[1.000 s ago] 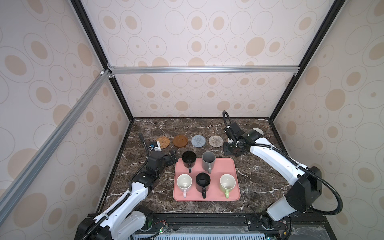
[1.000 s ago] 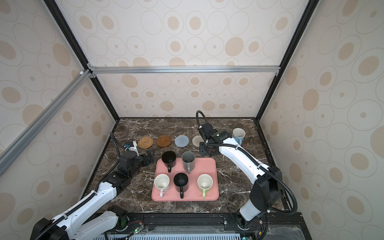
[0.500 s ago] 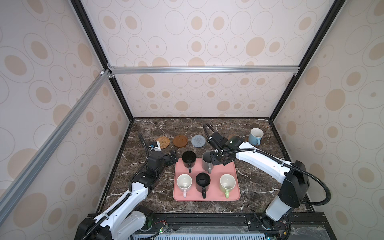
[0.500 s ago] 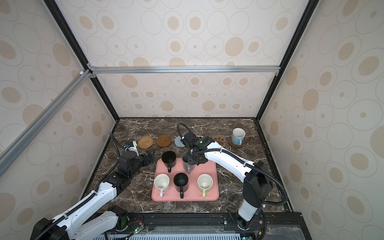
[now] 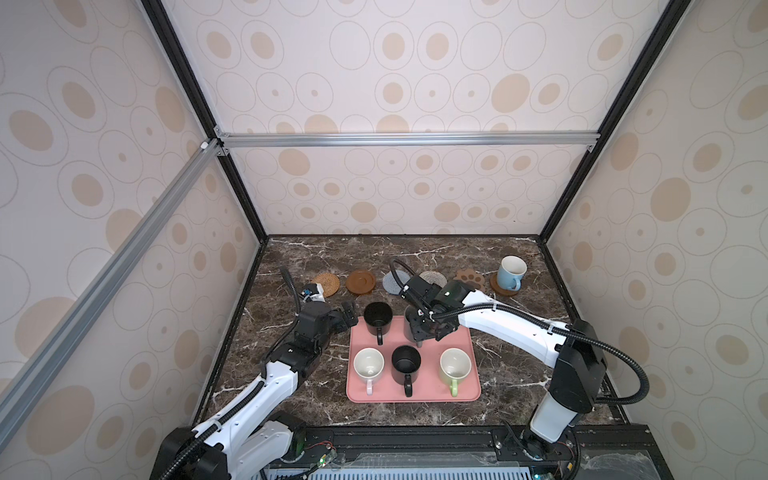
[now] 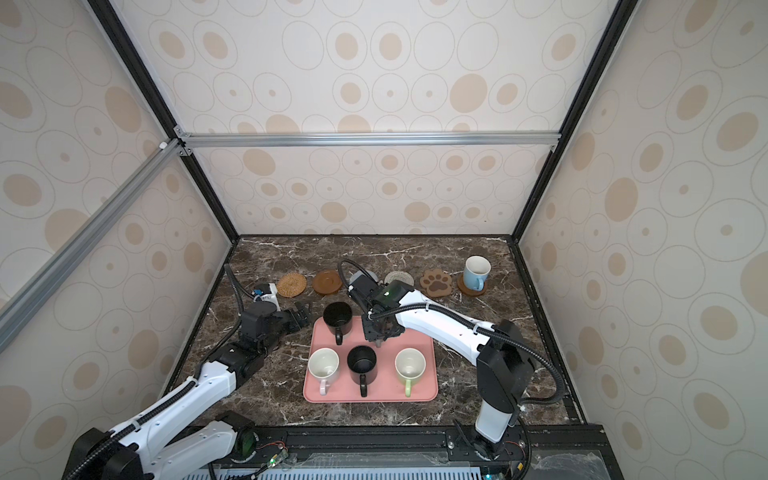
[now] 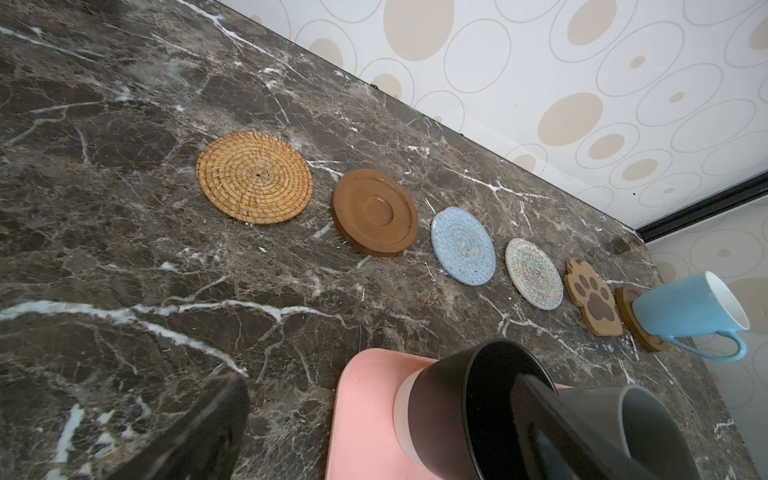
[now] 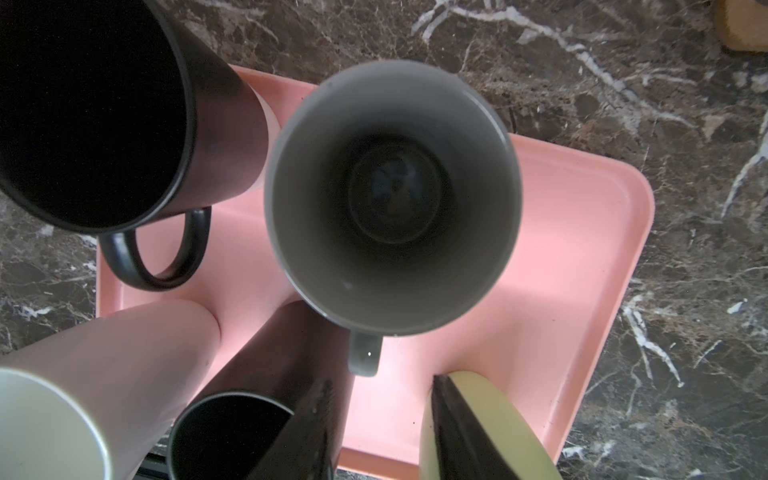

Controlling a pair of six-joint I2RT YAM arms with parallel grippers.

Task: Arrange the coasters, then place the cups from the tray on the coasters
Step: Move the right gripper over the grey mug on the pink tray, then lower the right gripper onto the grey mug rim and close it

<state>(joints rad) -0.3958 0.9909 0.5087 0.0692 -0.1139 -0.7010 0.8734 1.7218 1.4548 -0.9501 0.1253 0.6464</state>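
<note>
Six coasters line the back of the table: rattan (image 5: pixel 326 284), brown (image 5: pixel 360 281), blue-grey (image 7: pixel 463 247), cream (image 7: pixel 534 272), paw (image 5: pixel 469 279), and a brown one under the light blue cup (image 5: pixel 512 272). The pink tray (image 5: pixel 415 400) holds two black cups (image 5: pixel 377 318) (image 5: pixel 405 361), a pale pink cup (image 5: pixel 368 363), a green cup (image 5: pixel 455 365) and a grey cup (image 8: pixel 392 195). My right gripper (image 8: pixel 380 384) hangs open straight over the grey cup, its handle just ahead of the fingertips. My left gripper (image 5: pixel 347 316) stands open beside the tray's far left corner, close to the rear black cup.
Patterned enclosure walls close in the marble table on three sides, with black frame posts at the back corners. The right arm's cable (image 5: pixel 397 270) arches over the blue-grey coaster. A black rail (image 5: pixel 415 440) runs along the front edge.
The right arm has swung from the back right of the table, near the light blue cup, down to above the grey cup on the tray. The left arm has stayed still.
</note>
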